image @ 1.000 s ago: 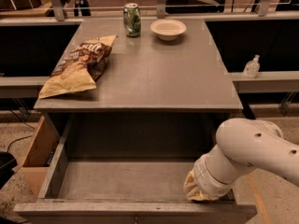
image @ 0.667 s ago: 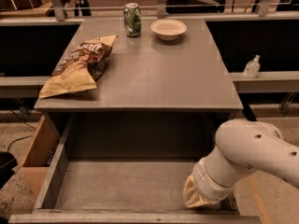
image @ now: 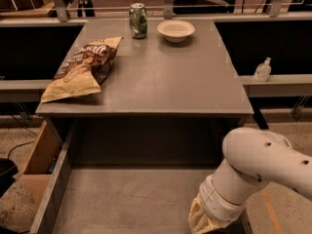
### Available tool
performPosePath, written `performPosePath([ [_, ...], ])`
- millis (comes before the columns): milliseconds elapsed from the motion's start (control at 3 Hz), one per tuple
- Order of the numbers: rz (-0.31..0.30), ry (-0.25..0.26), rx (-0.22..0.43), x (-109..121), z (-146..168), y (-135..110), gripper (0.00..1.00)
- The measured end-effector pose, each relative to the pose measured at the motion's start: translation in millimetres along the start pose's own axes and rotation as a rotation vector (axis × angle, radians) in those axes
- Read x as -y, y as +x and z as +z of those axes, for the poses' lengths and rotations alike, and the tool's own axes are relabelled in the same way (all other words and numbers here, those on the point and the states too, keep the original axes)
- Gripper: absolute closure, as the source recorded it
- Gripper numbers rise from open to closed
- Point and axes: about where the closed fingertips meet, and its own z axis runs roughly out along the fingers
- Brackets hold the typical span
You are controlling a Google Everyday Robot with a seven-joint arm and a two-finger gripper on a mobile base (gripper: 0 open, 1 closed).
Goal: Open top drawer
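Since a second ago the top drawer [image: 131,199] has slid further out: its front edge is now below the frame, more grey floor shows, and the arm has drawn back with it. The gripper [image: 207,224] sits low at the drawer's front right, with the open interior spreading left of and beyond it; whether it is holding anything can't be told. Judgement: a wide, stiff wooden box, fairly heavy and likely to rack if pulled off-centre, so pull from mid-front.
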Motion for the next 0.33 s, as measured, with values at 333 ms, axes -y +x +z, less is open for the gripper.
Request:
performPosePath([
  [333,0.000,0.000,0.000,0.0,0.0,0.0,1.00],
])
